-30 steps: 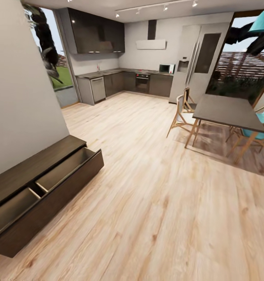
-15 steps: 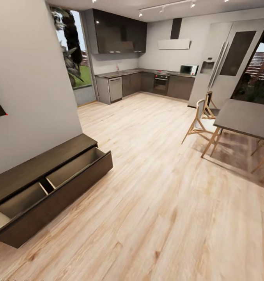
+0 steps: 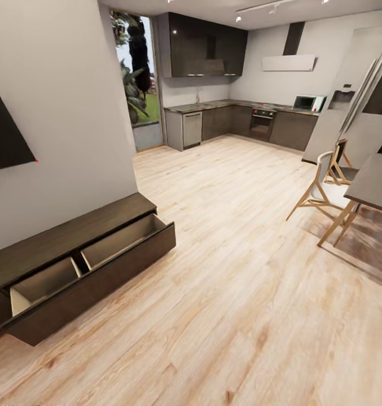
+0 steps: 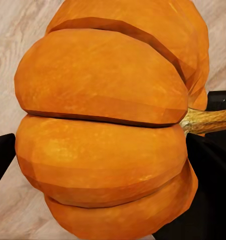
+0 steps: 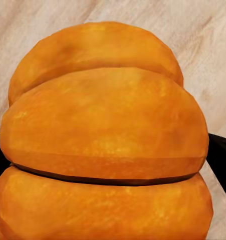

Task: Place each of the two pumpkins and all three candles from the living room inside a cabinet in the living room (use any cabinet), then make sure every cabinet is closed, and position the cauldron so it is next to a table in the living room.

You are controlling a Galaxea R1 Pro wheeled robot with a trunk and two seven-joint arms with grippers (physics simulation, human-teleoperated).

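Pumpkin (image 4: 105, 125) is clamped between the left gripper's dark fingers (image 4: 213, 190); a second pumpkin (image 5: 102, 145) sits gripped in the right gripper. The cabinet (image 3: 61, 239) stands against the wall, ahead and left, its drawer (image 3: 123, 239) pulled open toward the floor (image 3: 241, 282). Left arm appears nearer.

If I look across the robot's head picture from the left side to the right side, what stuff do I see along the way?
Dark wall panel → low brown cabinet with its open drawer → window with plants → grey kitchen units → microwave → wooden chair → dining table.
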